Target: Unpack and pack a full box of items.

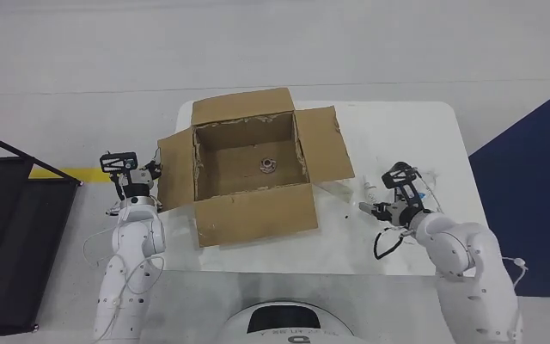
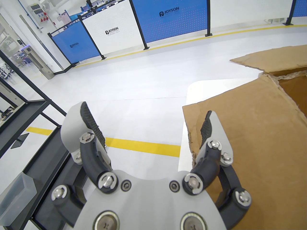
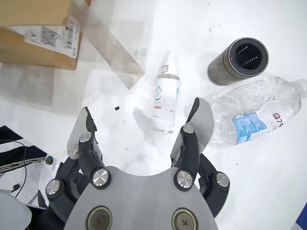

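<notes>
An open cardboard box [image 1: 249, 163] stands on the white table [image 1: 387, 249] with all flaps spread; one small round part [image 1: 267, 163] lies on its floor. My right gripper [image 3: 142, 112] hangs open just above a small spray bottle [image 3: 165, 96] lying on the table, right of the box. Beside the spray bottle lie a crumpled clear water bottle [image 3: 256, 113] and a grey metal cylinder [image 3: 237, 60]. My left gripper [image 2: 146, 118] is open and empty off the table's left edge, next to the box's left flap [image 2: 251, 125]. In the top view the right gripper [image 1: 387, 193] and left gripper [image 1: 129, 172] flank the box.
A strip of clear tape [image 3: 108, 46] hangs from the box's right flap [image 3: 40, 1] onto the table. A dark rack [image 2: 36, 144] holding a clear plastic bin [image 2: 16, 195] stands on the floor left of the table. Bare tabletop lies in front of the box.
</notes>
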Robot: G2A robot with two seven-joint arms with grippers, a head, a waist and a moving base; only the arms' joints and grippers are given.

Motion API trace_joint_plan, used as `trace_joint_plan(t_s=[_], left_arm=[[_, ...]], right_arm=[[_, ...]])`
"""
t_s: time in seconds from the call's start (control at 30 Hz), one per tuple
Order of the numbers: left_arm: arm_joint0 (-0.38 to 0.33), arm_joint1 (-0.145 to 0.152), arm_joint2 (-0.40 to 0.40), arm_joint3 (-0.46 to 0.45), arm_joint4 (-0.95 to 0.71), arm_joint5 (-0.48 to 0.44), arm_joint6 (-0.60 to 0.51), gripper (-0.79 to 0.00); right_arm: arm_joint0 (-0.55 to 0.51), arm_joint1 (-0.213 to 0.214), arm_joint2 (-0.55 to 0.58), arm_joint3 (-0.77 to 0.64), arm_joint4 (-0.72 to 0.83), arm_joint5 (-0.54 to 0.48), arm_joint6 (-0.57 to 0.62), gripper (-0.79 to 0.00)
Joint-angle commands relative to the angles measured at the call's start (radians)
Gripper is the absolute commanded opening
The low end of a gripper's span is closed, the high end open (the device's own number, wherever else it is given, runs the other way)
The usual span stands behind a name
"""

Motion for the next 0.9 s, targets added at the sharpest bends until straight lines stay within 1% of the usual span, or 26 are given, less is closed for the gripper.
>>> trace_joint_plan(t_s=[0.0, 0.07, 0.17, 0.27, 0.3, 0.33, 0.43, 0.57, 0.67, 0.73, 0.8, 0.83, 0.87], left_arm=[[0.0, 0.0, 0.0, 0.0, 0.0, 0.0, 0.0, 0.0], [0.0, 0.0, 0.0, 0.0, 0.0, 0.0, 0.0, 0.0], [0.0, 0.0, 0.0, 0.0, 0.0, 0.0, 0.0, 0.0], [0.0, 0.0, 0.0, 0.0, 0.0, 0.0, 0.0, 0.0], [0.0, 0.0, 0.0, 0.0, 0.0, 0.0, 0.0, 0.0], [0.0, 0.0, 0.0, 0.0, 0.0, 0.0, 0.0, 0.0], [0.0, 0.0, 0.0, 0.0, 0.0, 0.0, 0.0, 0.0], [0.0, 0.0, 0.0, 0.0, 0.0, 0.0, 0.0, 0.0], [0.0, 0.0, 0.0, 0.0, 0.0, 0.0, 0.0, 0.0], [0.0, 0.0, 0.0, 0.0, 0.0, 0.0, 0.0, 0.0], [0.0, 0.0, 0.0, 0.0, 0.0, 0.0, 0.0, 0.0], [0.0, 0.0, 0.0, 0.0, 0.0, 0.0, 0.0, 0.0], [0.0, 0.0, 0.0, 0.0, 0.0, 0.0, 0.0, 0.0]], right_arm=[[0.049, 0.001, -0.043, 0.044, -0.082, 0.025, 0.021, -0.203], [0.081, 0.001, -0.09, 0.074, -0.129, 0.028, 0.03, -0.237], [0.122, -0.001, -0.128, 0.117, -0.174, 0.073, 0.042, -0.292], [0.153, -0.002, -0.149, 0.145, -0.182, 0.088, 0.06, -0.305], [0.162, -0.001, -0.155, 0.154, -0.181, 0.087, 0.07, -0.323], [0.172, -0.001, -0.16, 0.165, -0.184, 0.088, 0.081, -0.36], [0.201, -0.001, -0.184, 0.199, -0.188, 0.078, 0.119, -0.376], [0.232, -0.001, -0.209, 0.234, -0.19, 0.078, 0.154, -0.416], [0.246, -0.001, -0.221, 0.254, -0.191, 0.087, 0.16, -0.465], [0.251, -0.001, -0.225, 0.265, -0.189, 0.093, 0.164, -0.517], [0.254, 0.0, -0.228, 0.272, -0.187, 0.098, 0.163, -0.653], [0.252, 0.0, -0.225, 0.271, -0.185, 0.106, 0.158, -0.785], [0.245, 0.001, -0.221, 0.263, -0.183, 0.109, 0.151, -0.785]])
